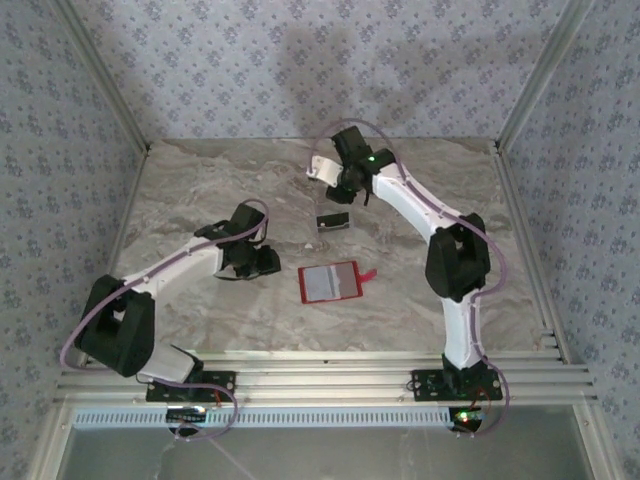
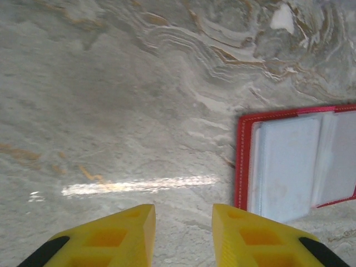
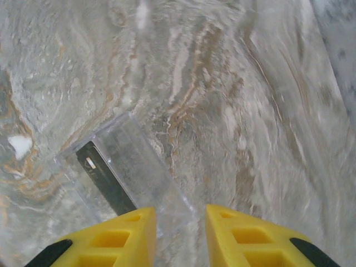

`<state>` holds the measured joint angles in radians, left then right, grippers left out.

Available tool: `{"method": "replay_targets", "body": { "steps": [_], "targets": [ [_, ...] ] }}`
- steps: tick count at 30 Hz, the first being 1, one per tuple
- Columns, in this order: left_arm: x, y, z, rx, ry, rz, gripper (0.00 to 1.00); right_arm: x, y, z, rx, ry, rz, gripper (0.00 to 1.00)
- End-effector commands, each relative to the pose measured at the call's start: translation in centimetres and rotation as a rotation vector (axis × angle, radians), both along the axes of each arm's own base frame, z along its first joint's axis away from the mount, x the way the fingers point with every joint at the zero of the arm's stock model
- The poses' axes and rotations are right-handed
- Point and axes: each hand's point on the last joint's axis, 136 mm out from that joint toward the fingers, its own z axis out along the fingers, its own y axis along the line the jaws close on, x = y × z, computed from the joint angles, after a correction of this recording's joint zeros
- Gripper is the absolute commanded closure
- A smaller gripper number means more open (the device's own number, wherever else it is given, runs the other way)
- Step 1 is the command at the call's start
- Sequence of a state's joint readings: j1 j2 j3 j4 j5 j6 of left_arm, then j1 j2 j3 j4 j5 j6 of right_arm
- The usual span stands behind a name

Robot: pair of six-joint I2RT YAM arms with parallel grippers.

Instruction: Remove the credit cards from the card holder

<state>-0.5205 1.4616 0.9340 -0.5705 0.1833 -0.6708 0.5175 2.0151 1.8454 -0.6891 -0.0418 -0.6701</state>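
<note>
My left gripper [image 2: 182,214] apart, empty, beside flat red folding wallet [image 2: 283,167]; right gripper [image 3: 179,217] apart beyond it; unpinned, pulling could drag it.

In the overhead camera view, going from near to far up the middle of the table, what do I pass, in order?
card holder → clear plastic case → right tool

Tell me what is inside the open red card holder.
Inside the card holder lie pale plastic pockets. Whether any card sits tucked in them cannot be told: their cloudy fronts hide it.
</note>
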Motion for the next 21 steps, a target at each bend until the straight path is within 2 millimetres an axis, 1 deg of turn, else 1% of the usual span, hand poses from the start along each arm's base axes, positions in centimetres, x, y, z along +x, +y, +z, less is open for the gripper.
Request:
{"method": "replay_targets", "body": {
  "steps": [1,2,4,6,8,11,13,15,19,21],
  "targets": [
    [0.8,-2.0,0.7,-0.030,-0.015,-0.034,0.67,-1.0,-1.2,2.1,0.206,0.068,-0.293,0.69],
    [0.9,-2.2,0.4,-0.025,-0.008,-0.032,0.68,-1.6,-1.4,2.4,0.253,0.095,-0.344,0.70],
    [1.2,-2.5,0.3,-0.038,-0.007,-0.028,0.68,-3.2,-1.4,2.2,0.334,0.182,-0.421,0.70],
    [1.4,-2.9,0.1,-0.054,-0.009,-0.025,0.68,-5.4,-1.0,1.9,0.422,0.323,-0.496,0.71],
    [1.6,-3.2,0.1,-0.066,-0.008,-0.026,0.68,-6.7,-0.7,2.0,0.504,0.419,-0.551,0.72],
    [1.8,-3.6,-0.4,-0.069,0.011,-0.023,0.68,-9.2,0.2,1.1,0.591,0.548,-0.615,0.72],
    [1.9,-3.6,-0.8,-0.063,0.026,-0.018,0.68,-11.2,0.5,-0.2,0.606,0.648,-0.650,0.72],
    [1.9,-3.5,-1.1,-0.056,0.029,-0.012,0.68,-12.6,1.4,-1.0,0.626,0.711,-0.642,0.72],
    [2.0,-2.9,-1.4,-0.044,0.034,0.001,0.68,-15.3,2.8,-3.1,0.569,0.780,-0.655,0.72],
    [2.1,-2.4,-1.4,-0.048,0.035,0.013,0.68,-16.6,3.8,-4.3,0.537,0.807,-0.650,0.71]
  ]
}}
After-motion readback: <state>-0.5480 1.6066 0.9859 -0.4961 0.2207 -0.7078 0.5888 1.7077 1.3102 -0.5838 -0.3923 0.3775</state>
